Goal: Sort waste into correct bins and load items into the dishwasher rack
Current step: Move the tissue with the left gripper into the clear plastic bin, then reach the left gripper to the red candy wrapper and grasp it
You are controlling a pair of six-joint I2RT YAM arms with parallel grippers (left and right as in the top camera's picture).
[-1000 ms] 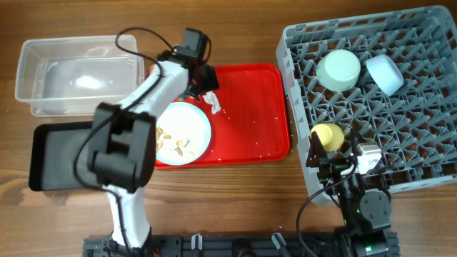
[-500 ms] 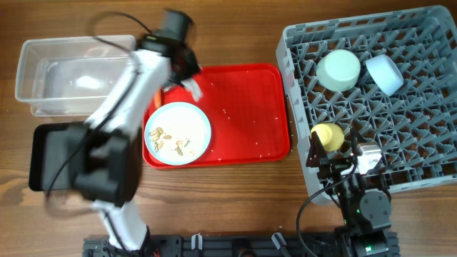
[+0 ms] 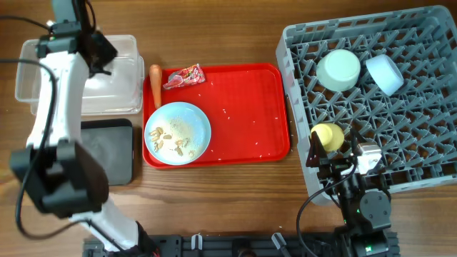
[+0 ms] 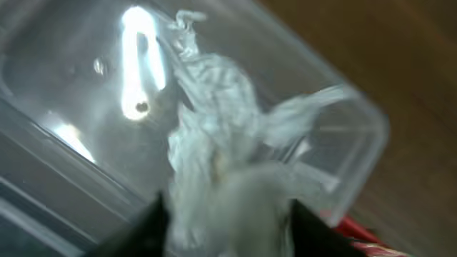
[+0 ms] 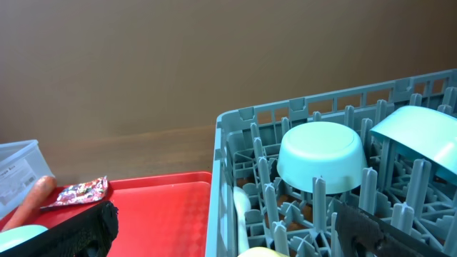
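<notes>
Holds crumpled white tissue (image 4: pixel 214 150), ragged and wispy, loosely between the 2 left gripper (image 4: pixel 228 235) fingers. Hovers just above the clear tub (image 4: pixel 71 107), directly below. Reaches far forward, wrist pitched down. Holds right gripper (image 5: pixel 225 225) spread wide.

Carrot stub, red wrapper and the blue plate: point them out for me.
carrot stub (image 3: pixel 155 86), overhead view, middle of its length.
red wrapper (image 3: pixel 183 76), overhead view, its crumpled centre.
blue plate (image 3: pixel 194 123), overhead view, bare patch beside the crumbs.

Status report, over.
Left gripper half open around white tissue, over clear tub. Right gripper open, parked at dishwasher rack. Red wrapper, carrot stub, crumbs on blue plate unsorted. No obstruction seen.
</notes>
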